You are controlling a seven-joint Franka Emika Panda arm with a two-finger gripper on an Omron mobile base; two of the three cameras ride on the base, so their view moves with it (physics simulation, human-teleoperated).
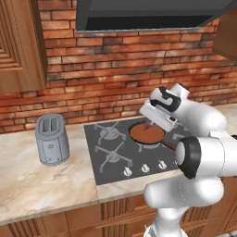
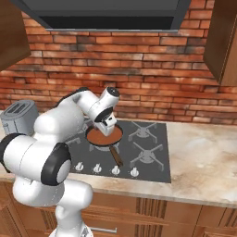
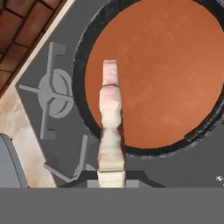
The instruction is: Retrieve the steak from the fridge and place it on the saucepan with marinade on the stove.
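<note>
The shallow round black saucepan (image 3: 144, 151) runs off the hand view's top and right edges. The flat pink-red steak (image 3: 110, 127) shows edge-on, hiding the claw's fingertips.

The arm (image 1: 199, 152) is built of glossy white, rounded shell segments, bulging at lower right of the left base view and lower left of the right base view. Black rings band its joints. The white, boxy hand with dark trim carries the end effector (image 1: 149, 125) at frame centre.
</note>
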